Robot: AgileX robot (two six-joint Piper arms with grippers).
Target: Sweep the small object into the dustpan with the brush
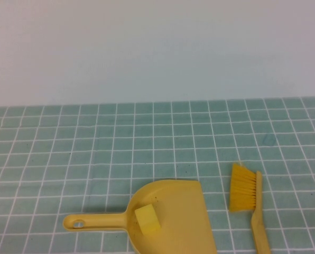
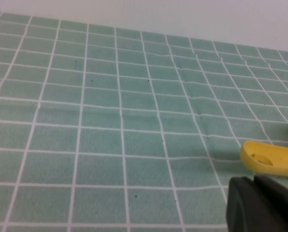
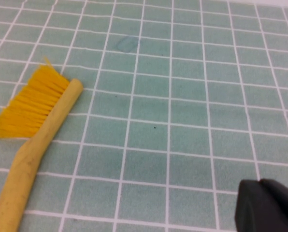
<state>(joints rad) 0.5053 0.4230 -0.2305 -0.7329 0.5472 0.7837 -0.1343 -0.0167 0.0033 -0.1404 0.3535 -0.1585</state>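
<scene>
On the green tiled table (image 1: 52, 153), near its front edge, the dustpan (image 1: 184, 211) lies flat with its long handle pointing toward the robot's left, and the small object (image 1: 147, 219), a pale-yellow cube, already sits inside the pan close to the rounded back. Just beside the pan's straight mouth, on the robot's right, the brush (image 1: 246, 193) lies on the tiles, bristles turned toward the pan and handle running toward the robot. Neither arm appears in the high view. The left gripper (image 2: 262, 205) shows only as a dark block near the holed end of the pan handle, and the right gripper (image 3: 267, 205) likewise, well apart from the brush; their fingers are closed on nothing. The cube looks light and matte, so it should slide easily rather than roll. The brush seems a stiff, slim stick with soft bristles, best taken mid-handle; the thin plastic pan probably skates when pushed, so holding its handle would help.
</scene>
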